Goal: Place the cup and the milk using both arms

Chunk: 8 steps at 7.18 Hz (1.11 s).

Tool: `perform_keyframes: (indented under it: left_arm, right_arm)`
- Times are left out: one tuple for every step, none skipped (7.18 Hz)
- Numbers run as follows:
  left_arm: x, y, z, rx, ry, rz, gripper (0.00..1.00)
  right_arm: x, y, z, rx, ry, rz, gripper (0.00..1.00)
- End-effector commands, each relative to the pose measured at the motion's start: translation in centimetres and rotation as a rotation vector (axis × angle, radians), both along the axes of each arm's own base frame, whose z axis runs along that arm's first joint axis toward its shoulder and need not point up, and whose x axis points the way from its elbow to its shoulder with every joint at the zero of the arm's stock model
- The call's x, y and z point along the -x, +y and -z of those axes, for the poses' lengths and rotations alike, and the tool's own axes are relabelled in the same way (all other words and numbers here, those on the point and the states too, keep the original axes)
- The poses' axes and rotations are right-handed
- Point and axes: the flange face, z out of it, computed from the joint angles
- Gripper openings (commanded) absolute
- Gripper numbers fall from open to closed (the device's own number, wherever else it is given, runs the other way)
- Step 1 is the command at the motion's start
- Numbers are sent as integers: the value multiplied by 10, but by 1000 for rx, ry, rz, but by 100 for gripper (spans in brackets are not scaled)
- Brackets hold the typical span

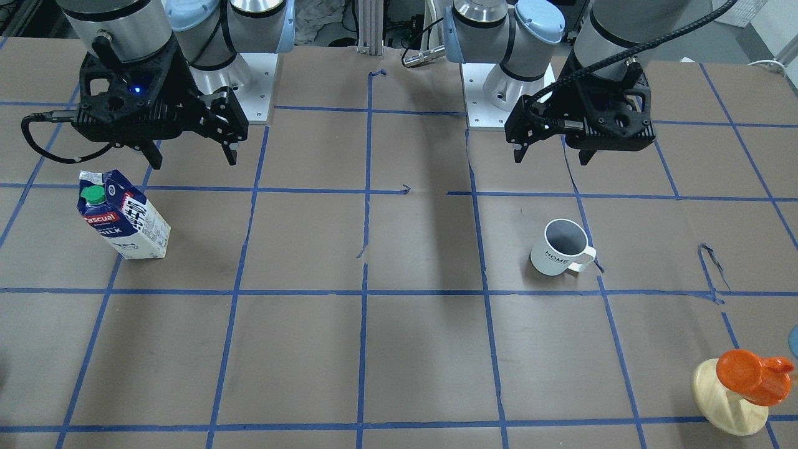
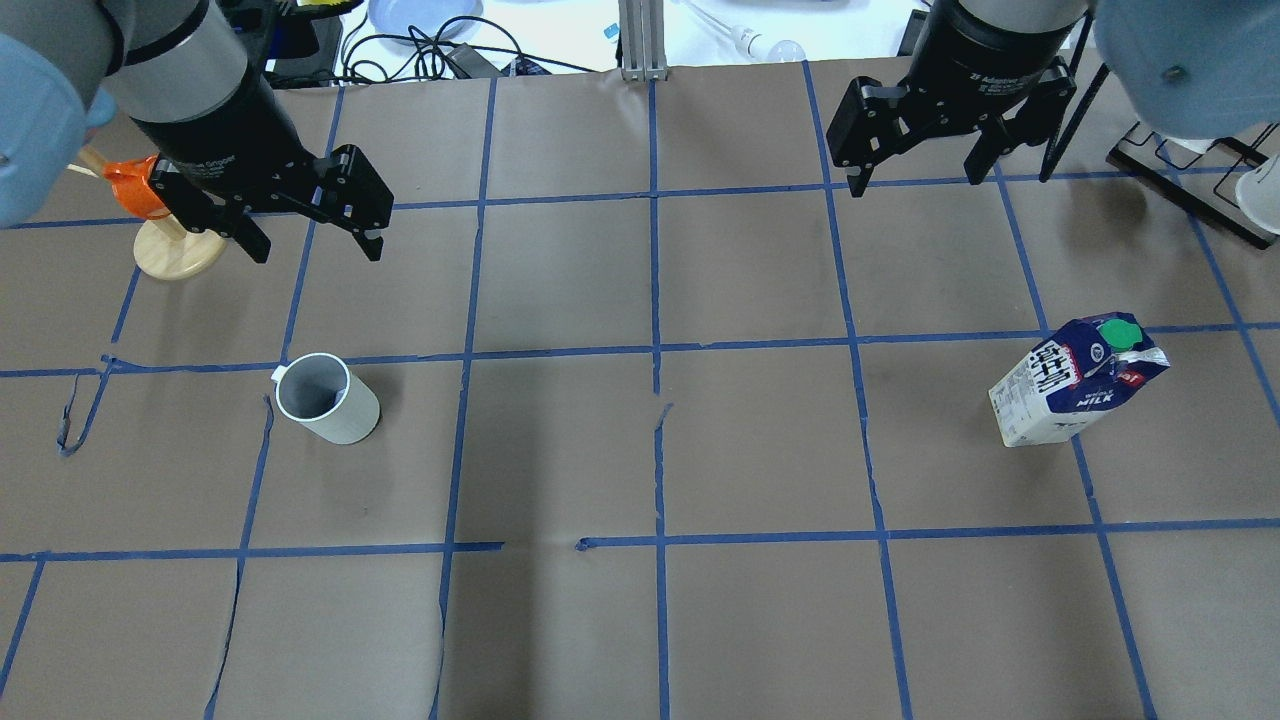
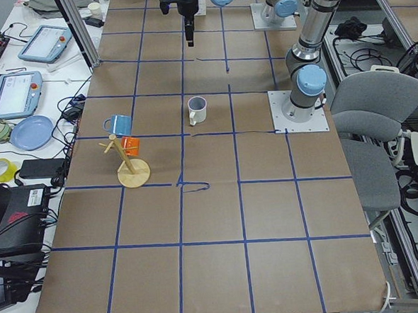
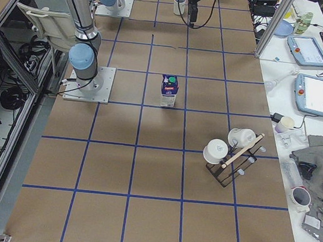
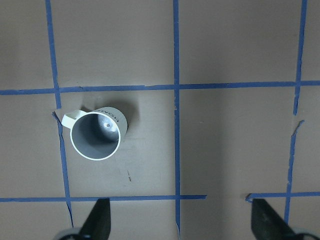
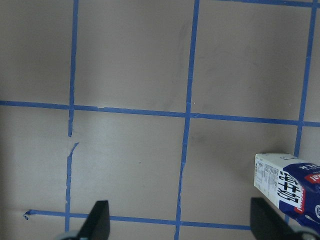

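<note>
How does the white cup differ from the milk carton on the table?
The cup is round and white with a grey inside; the milk is a box-shaped carton, dark blue and white. The cup is open on top; the milk is closed by a green cap. The cup looks shorter than the milk. Both stand upright on the table.

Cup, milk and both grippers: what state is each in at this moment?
cup: upright on the table, empty, not held.
milk: upright, green cap on, not held.
left gripper: jaws open, above the table, holding nothing.
right gripper: jaws open, holding nothing.
</note>
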Motion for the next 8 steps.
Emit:
perform_keyframes:
  left_arm:
    - [-1,-1,-1,5,0,-2,100]
    - [-1,-1,-1,3,0,-1,100]
    - [-1,-1,0,3,1,-1,100]
    - [0,-1,0,5,4,-2,100]
    - [0,-1,0,8,3,1,100]
    - [-1,-3,2,5,3,-2,100]
    - [-2,-3,2,5,3,-5,100]
    - [-11,-8,5,-1,3,-23,100]
  right_arm:
    - [0,0,0,0,0,0,100]
    - [0,0,0,0,0,0,100]
    - [0,0,0,-2,0,0,100]
    - [0,0,0,-2,0,0,100]
    - [0,1,-1,0,0,0,100]
    - [0,1,-1,0,0,0,100]
    - [0,1,-1,0,0,0,100]
    - [0,1,-1,0,-2,0,100]
